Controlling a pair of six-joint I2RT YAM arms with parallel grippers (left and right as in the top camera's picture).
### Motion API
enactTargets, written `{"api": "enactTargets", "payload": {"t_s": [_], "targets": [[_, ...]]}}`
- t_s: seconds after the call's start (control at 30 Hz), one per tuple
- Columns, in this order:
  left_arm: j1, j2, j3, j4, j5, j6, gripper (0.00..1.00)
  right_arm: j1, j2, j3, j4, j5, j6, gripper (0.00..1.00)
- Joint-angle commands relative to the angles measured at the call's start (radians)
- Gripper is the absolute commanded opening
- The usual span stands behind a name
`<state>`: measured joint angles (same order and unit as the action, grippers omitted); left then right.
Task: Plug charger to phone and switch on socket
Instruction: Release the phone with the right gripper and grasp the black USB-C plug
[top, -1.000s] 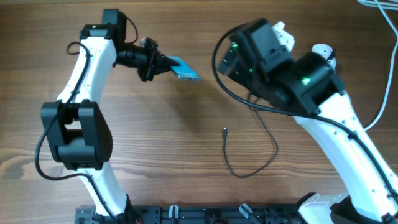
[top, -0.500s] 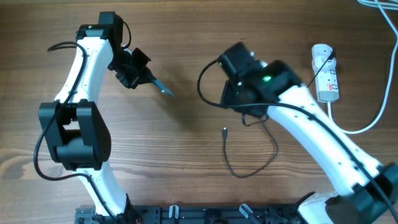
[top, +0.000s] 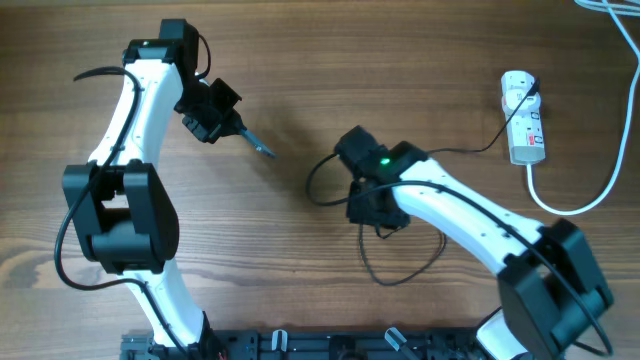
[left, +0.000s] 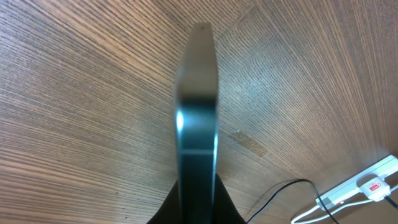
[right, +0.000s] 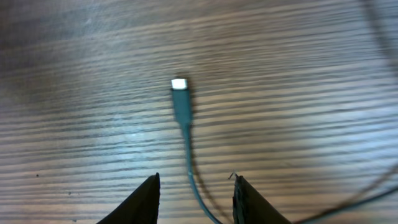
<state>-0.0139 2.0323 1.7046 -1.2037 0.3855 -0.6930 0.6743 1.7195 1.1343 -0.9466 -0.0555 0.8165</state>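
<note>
Overhead view of a wooden table (top: 300, 60) w/ two white-and-black robot arms.

The left gripper (top: 232, 122), upper left, has its jaws closed tight on the phone (left: 198, 118). The phone is held above the table and turned edge-on, so from overhead it shows only as a thin dark sliver pointing down-right. In the left wrist view its narrow edge runs up the middle of the frame, w/ a teal glint partway along; the screen itself is not visible.

The right gripper (right: 195, 179) is near table centre, pointing down over the charger (right: 189, 152). Right wrist view: jaws partly open, the two dark fingers (right: 146, 202) standing either side of the thin cable w/ a gap on each side — nothing gripped. The connector (right: 181, 102) lies flat on the wood just ahead of the fingertips, its pale metal tip facing away from the gripper. Overhead, the cable curls in a loop toward the front edge, then runs right toward the socket (top: 525, 118).

The socket lies at far right, well apart from both grippers, w/ a thick white cord (top: 570, 211) curving off it toward the right edge. Switch position is too small to tell.
</note>
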Motion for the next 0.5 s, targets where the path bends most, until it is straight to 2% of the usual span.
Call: {"api": "enactTargets", "payload": {"t_s": [0.0, 0.23, 0.3, 0.47], "targets": [[-0.006, 0.005, 0.014, -0.001, -0.006, 0.013, 0.04, 0.027, 0.066, -0.006, 0.025, -0.014, -0.002, 0.40], [-0.006, 0.005, 0.014, -0.002, -0.006, 0.013, 0.04, 0.034, 0.137, -0.009, 0.056, -0.013, -0.005, 0.40], [-0.006, 0.005, 0.014, -0.002, -0.006, 0.013, 0.04, 0.034, 0.147, -0.011, 0.064, -0.013, -0.006, 0.34], [-0.006, 0.005, 0.014, -0.005, -0.006, 0.013, 0.04, 0.034, 0.160, -0.011, 0.071, -0.010, -0.057, 0.31]]}}
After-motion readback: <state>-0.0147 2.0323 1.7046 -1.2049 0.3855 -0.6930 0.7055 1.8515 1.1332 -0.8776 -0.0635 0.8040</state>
